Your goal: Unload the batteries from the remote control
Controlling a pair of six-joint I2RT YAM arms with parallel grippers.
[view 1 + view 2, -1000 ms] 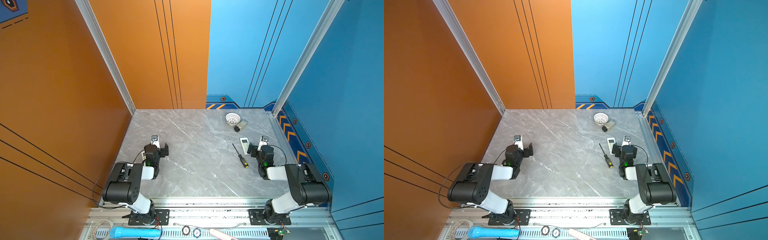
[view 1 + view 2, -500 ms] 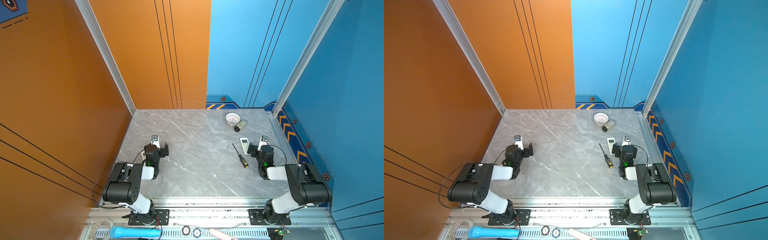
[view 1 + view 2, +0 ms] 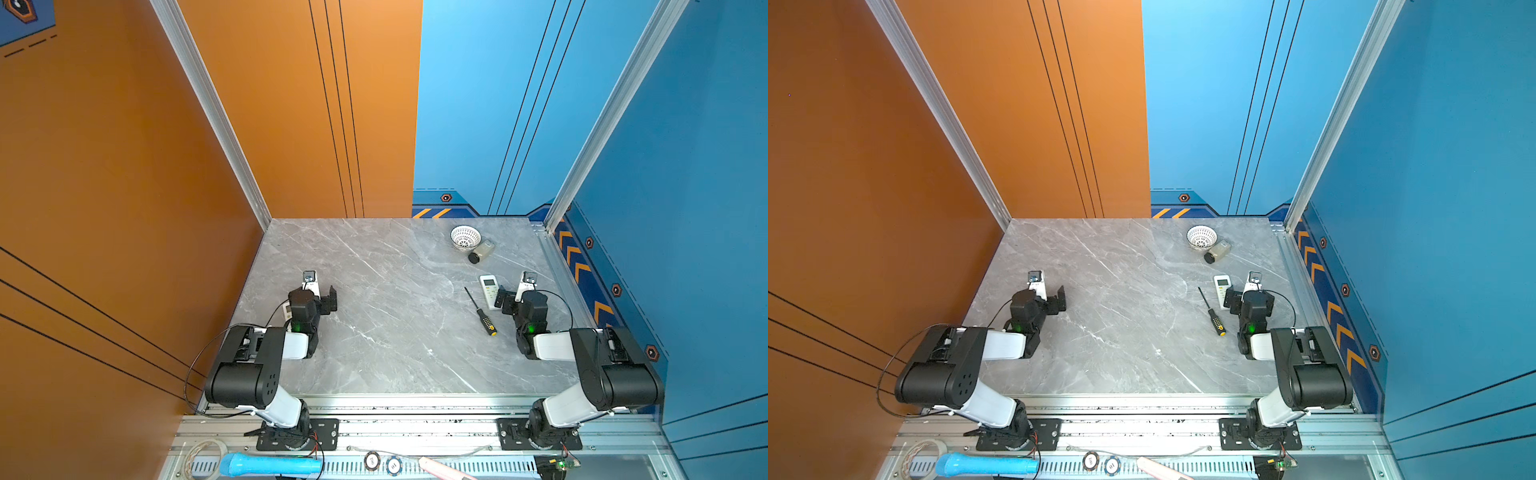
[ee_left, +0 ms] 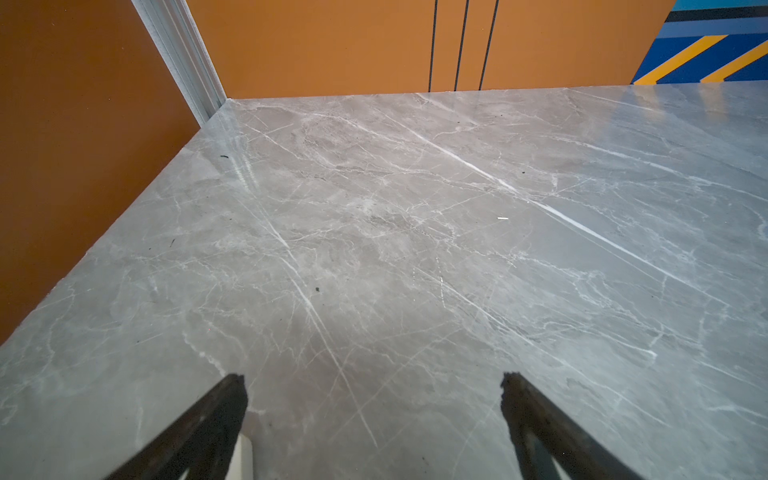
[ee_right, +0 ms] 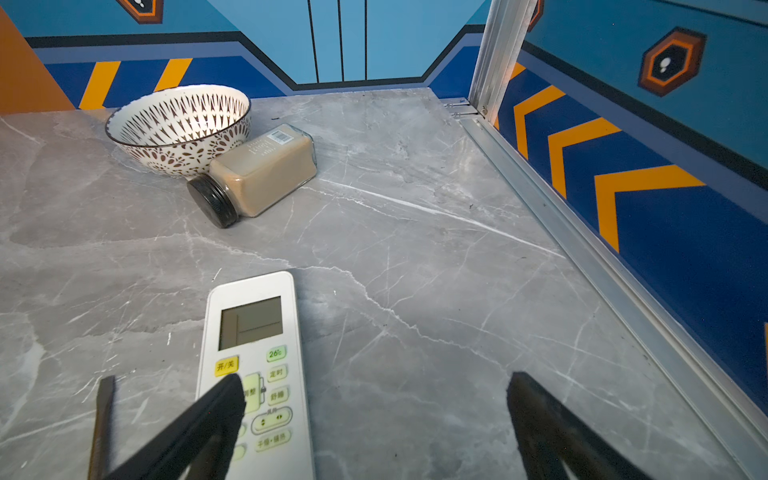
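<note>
Hovering low with its jaws spread wide and nothing between them, the right gripper (image 5: pixel 374 380) sits over the near end of the remote control (image 5: pixel 253 332). One finger crosses the buttons in the right wrist view (whether it touches the casing I cannot tell). The remote lies face up near the right edge of the surface (image 5: pixel 415 249), so the batteries show in no view; I judge them to be inside, behind a cover on the underside.

The likely trouble is the turn-over. The casing is flat and smooth and the slab looks polished, so a pinch from above may skid it sideways into the screwdriver (image 5: pixel 106 399) just beside it, or out toward the metal rail (image 5: pixel 582 232) along the right edge. Freed batteries, being round, could roll away across so slick a top. Near the far right corner a jar (image 5: pixel 266 170) lies on its side against a patterned bowl (image 5: pixel 166 160); a stray sweep could set it rolling.

The left gripper (image 4: pixel 372 377), equally wide and empty, hangs over bare slab near the left edge, well apart from the remote. A small white object (image 3: pixel 287 309) peeps from under that arm, too hidden to name.

The surface is grey, white-veined and glossy. An orange wall (image 3: pixel 291 104) closes the left and part of the far side, a blue wall (image 3: pixel 478 104) the rest, with orange chevrons low down
</note>
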